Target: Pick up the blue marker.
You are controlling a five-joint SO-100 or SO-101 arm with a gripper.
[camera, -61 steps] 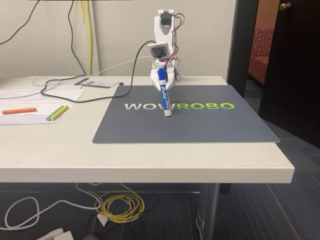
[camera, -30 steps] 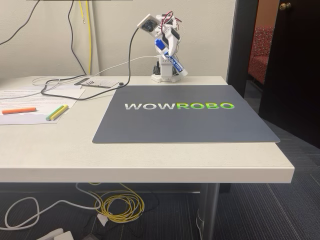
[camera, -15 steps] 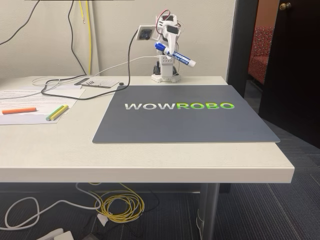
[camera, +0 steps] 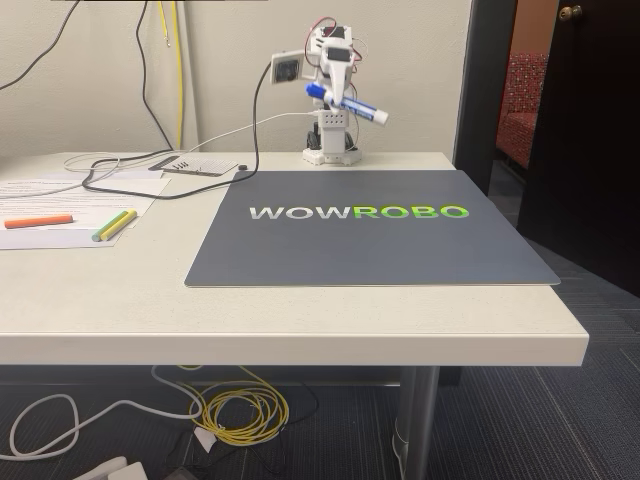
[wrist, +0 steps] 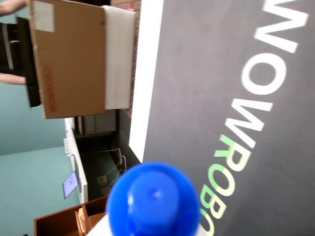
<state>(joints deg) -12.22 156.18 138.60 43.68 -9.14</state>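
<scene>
Three pens lie at the left of the bench [camera: 300, 320] in the fixed view: an orange pen [camera: 38, 220], then a yellow pen [camera: 122, 224] and green pen [camera: 108, 227] side by side on papers [camera: 70, 190]. Right of them spreads the grey mat [camera: 370, 245] with its WOWROBO lettering. Behind the mat stands the white arm [camera: 330, 130], its pincer [camera: 338, 92] clamped on the blue marker [camera: 360, 106], held well above the bench, capped end to the left and slightly higher. In the wrist view the blue cap [wrist: 153, 199] looms close over the mat.

The gripper [camera: 337, 88] lifted the marker [camera: 349, 103] off the mat [camera: 370, 240], from upright toward twelve o'clock, tilted nearly level.
</scene>
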